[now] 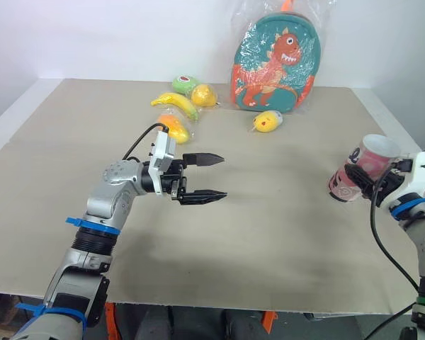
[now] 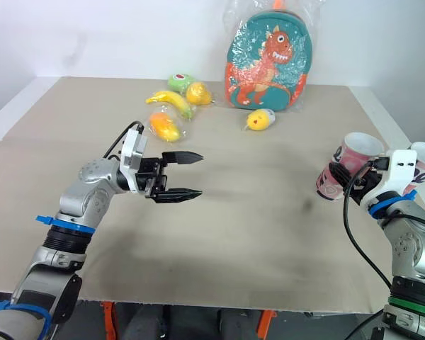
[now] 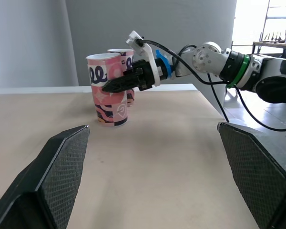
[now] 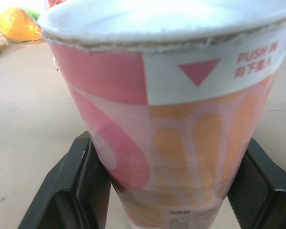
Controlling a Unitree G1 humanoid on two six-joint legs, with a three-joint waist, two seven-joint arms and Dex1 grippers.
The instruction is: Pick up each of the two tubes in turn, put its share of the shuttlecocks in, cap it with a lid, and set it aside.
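Observation:
A pink patterned tube point(image 1: 365, 164) stands upright near the table's right edge, its open white-rimmed top up. My right gripper point(image 1: 357, 180) is opening around this tube, one black finger point(image 4: 83, 183) on each side of its lower half. A second pink tube point(image 3: 127, 53) stands just to the right of the first, close to the edge. Over the middle of the table my left gripper point(image 1: 207, 177) hangs open with nothing between its fingers, pointing right toward the tubes and well apart from them.
A dinosaur backpack in clear plastic point(image 1: 276, 64) leans at the back of the table. Toy fruits lie mostly to the left of it: a banana point(image 1: 176, 104), an orange fruit point(image 1: 176, 129), a lemon point(image 1: 204, 94) and a yellow one point(image 1: 268, 122). The table's right edge point(image 1: 400, 131) is close to the tubes.

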